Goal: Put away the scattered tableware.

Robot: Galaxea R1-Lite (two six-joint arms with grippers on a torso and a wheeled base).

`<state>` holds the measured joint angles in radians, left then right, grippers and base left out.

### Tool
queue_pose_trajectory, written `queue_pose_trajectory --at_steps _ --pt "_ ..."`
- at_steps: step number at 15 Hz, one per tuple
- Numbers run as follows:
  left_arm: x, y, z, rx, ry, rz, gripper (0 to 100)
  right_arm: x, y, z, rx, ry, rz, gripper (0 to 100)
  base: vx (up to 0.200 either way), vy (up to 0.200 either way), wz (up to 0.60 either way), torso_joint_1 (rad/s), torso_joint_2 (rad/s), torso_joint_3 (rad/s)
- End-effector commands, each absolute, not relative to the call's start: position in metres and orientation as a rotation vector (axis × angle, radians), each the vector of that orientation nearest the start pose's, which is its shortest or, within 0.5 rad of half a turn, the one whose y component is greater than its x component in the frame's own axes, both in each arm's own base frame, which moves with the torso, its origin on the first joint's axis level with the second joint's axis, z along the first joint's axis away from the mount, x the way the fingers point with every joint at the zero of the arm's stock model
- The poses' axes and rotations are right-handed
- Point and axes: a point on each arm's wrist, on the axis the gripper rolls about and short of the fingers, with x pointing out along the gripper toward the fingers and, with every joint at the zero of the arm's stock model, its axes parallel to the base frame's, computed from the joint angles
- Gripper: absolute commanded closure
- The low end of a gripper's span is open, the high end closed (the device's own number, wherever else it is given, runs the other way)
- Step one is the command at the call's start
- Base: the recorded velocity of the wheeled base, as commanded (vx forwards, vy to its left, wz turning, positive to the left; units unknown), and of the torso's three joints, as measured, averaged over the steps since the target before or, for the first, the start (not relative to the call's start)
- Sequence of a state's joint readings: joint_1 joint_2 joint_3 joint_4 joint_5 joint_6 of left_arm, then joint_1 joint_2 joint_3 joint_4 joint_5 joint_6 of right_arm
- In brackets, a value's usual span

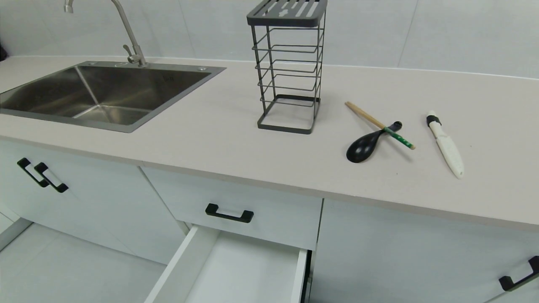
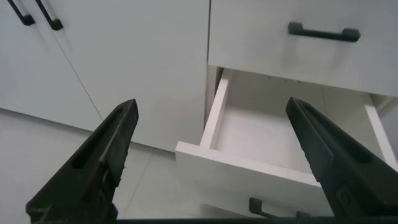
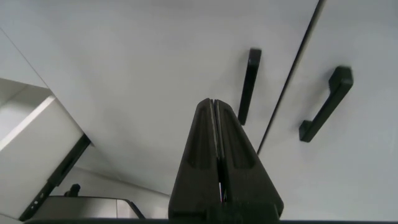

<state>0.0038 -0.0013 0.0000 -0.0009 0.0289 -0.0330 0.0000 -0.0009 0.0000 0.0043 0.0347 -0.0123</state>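
Toward the right end of the worktop [image 1: 236, 139], near its front edge, the scattered tableware is seen from the head view. Wooden chopsticks [image 1: 370, 120] are laid across the handle of a black spoon [image 1: 362, 149], touching it. A white knife [image 1: 446, 145] is set apart, closer to the right end. A wire rack [image 1: 290, 63] is stood upright at mid-worktop, toward the back edge, and is judged a likely holder for these pieces. A sink [image 1: 50, 90] is sunk into the left end. Below the front edge, a drawer [image 1: 177, 269] is pulled out, presumably as another place for storage. None of the pieces is judged put away yet.

From the left wrist view, the left gripper [image 2: 211, 102] is held low before the cabinet front, above the pulled-out drawer [image 2: 211, 118]. Its fingers are spread wide apart and nothing is held between them.

From the right wrist view, the right gripper [image 3: 215, 106] is held close to the cabinet doors, near two black handles [image 3: 247, 84]. Its fingers are pressed together on nothing, well away from the tableware.
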Motion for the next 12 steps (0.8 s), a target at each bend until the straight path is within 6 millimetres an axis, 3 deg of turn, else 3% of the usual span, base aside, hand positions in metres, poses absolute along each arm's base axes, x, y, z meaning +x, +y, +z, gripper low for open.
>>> queue_pose_trajectory --at_steps 1,5,12 --pt "-0.0228 0.0006 0.0756 -0.034 -0.002 0.034 0 -0.0228 0.0008 0.0750 -0.012 0.004 0.035 100 0.000 0.000 0.00 0.251 -0.48 -0.217" --pt "-0.0228 0.0006 0.0756 -0.034 -0.002 0.035 0 -0.0228 0.0008 0.0750 -0.014 0.004 0.035 100 0.000 0.000 0.00 0.124 -0.48 -0.222" --pt "-0.0228 0.0006 0.0756 -0.034 -0.002 0.034 0 -0.0228 0.0008 0.0750 -0.012 0.004 0.035 100 0.000 0.000 0.00 0.332 -0.50 -0.240"
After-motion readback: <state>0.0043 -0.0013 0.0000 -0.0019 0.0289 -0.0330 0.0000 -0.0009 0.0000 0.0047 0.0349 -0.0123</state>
